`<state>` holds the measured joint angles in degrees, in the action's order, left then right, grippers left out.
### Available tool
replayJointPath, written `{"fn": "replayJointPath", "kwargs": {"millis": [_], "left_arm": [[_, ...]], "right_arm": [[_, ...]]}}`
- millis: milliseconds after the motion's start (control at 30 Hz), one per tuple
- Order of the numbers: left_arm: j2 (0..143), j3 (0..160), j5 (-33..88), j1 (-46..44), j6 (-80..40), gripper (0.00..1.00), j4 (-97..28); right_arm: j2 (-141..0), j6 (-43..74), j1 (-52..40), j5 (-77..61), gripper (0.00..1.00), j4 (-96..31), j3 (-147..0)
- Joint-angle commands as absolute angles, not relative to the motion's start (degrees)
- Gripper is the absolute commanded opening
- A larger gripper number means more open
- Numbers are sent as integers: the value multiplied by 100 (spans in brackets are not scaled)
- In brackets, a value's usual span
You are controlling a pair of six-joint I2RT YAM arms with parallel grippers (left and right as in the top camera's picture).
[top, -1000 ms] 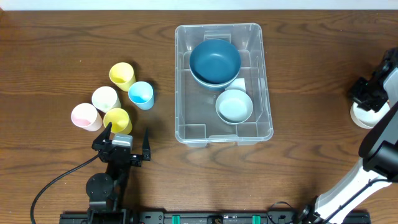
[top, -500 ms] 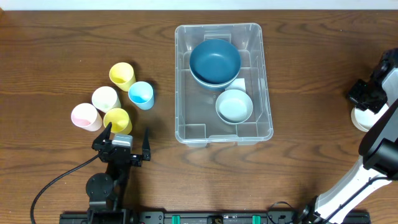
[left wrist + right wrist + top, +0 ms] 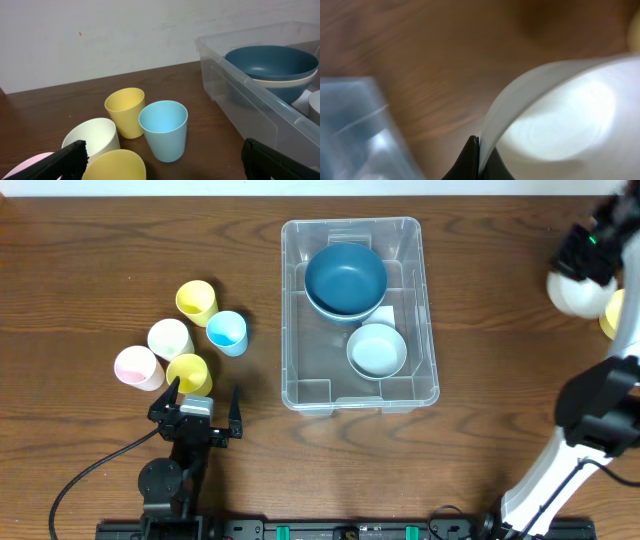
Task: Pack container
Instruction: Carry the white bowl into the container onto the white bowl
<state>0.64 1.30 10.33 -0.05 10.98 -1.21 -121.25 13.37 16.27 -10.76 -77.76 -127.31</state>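
The container (image 3: pixel 290 310), a large clear bin, stands mid-table holding a dark blue bowl (image 3: pixel 345 275) stacked on a lighter one, and a pale bowl (image 3: pixel 377 350). At the far right my right gripper (image 3: pixel 588 252) is shut on the rim of a white bowl (image 3: pixel 572 292). In the right wrist view the gripper (image 3: pixel 479 150) pinches that bowl's thin rim (image 3: pixel 560 115), with the container (image 3: pixel 360 130) a blur at left. My left gripper (image 3: pixel 204 392) stands open by the cups, nothing between its fingers. The left wrist view shows the container's wall (image 3: pixel 235 90).
Several cups cluster at the left: yellow (image 3: pixel 196 300), blue (image 3: pixel 227 332), white (image 3: pixel 170 338), pink (image 3: pixel 137 367) and a second yellow (image 3: pixel 188 373). A yellow object (image 3: pixel 610 315) shows at the right edge. The blue cup (image 3: pixel 163 127) stands ahead of the left gripper.
My right gripper closed on the white bowl's rim and carried it toward the table's far side. The left arm and the cups have not moved.
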Motion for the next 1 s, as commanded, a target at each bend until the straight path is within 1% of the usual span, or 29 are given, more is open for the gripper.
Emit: {"fn": "replayJointPath", "kwargs": {"millis": [0, 100, 167, 267, 433, 633, 833, 967], "left_arm": [[34, 23, 1114, 21, 1153, 98, -294], [34, 23, 1114, 21, 1153, 98, -294], [34, 23, 1114, 21, 1153, 98, -292], [34, 23, 1114, 21, 1153, 98, -294], [34, 23, 1114, 21, 1153, 98, -294], [34, 23, 1114, 21, 1153, 98, -294], [34, 23, 1114, 21, 1153, 98, -294], [34, 23, 1114, 21, 1153, 98, -294]], "right_arm": [[-11719, 1048, 753, -1389, 1, -8250, -13694], [-11579, 1028, -58, -1055, 1, -8705, -14232], [-11526, 1227, -552, -661, 1, -8921, -14341], [-11546, 1367, -1208, -360, 1, -9295, -14313], [-11550, 1369, -2027, -325, 1, -9649, -13850], [-11550, 1365, -2692, -322, 1, -9518, -13065], [-11550, 1347, -3170, -318, 1, -8659, -11924], [-11550, 1466, -3308, -322, 1, -8350, -11378]]}}
